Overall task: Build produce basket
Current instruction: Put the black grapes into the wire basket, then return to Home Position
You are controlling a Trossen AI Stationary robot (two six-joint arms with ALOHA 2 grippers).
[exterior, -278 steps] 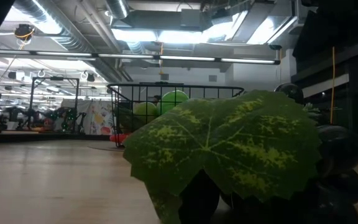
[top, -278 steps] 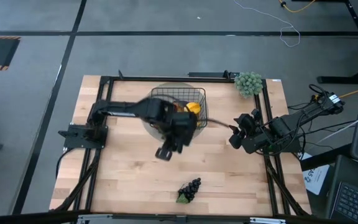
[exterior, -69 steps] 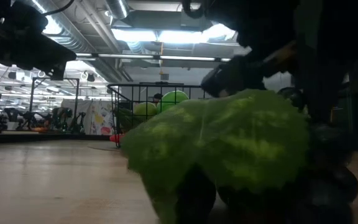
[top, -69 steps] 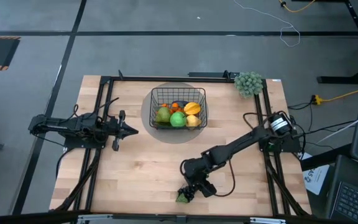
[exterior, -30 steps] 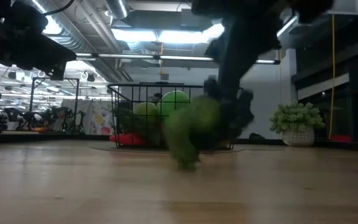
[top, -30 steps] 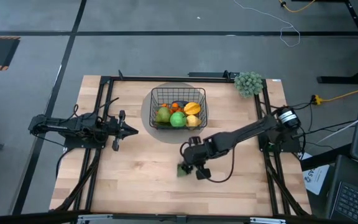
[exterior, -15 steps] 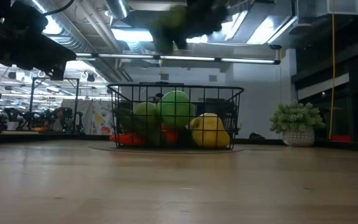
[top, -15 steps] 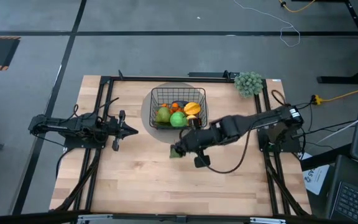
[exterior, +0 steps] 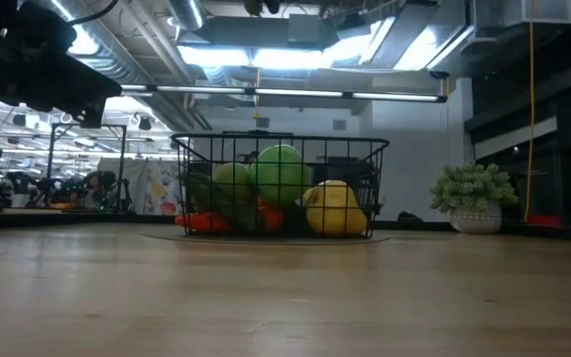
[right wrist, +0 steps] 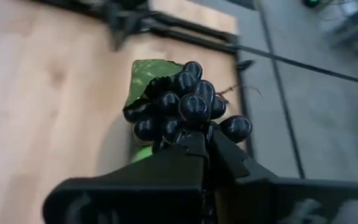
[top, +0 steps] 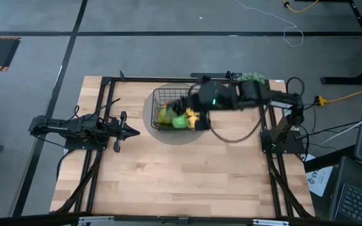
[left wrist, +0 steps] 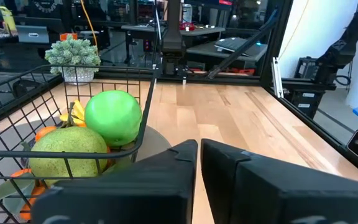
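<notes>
The black wire-mesh basket [top: 180, 110] stands on a grey disc at the table's far middle. It holds produce: a green apple [left wrist: 112, 118], a pear [left wrist: 67, 152], a yellow fruit [exterior: 333, 208] and orange pieces. My right gripper [top: 186, 104] hangs over the basket, shut on the dark grapes [right wrist: 185, 109] with their green leaf [right wrist: 146, 76]. In the high view the grapes show just left of the gripper. My left gripper [top: 128, 130] rests shut at the table's left, pointing toward the basket, with nothing in it. My right gripper pinches the grape cluster between its two fingers at the cluster's near end [right wrist: 199, 138]. The rest of the cluster and the leaf stick out past the fingertips. The grapes are lifted clear of the table, above the basket.
A pale grey-green bushy plant [top: 252, 80] stands at the table's far right corner. The grey round disc [top: 148, 120] lies under the basket. Black frame rails [top: 99, 125] run along the table's left, right and far sides. Bare wood lies across the near half.
My right gripper has carried the grapes up from the table's near middle and toward the far edge. It now hangs over the basket, still shut. The grapes have come clear of the table.
</notes>
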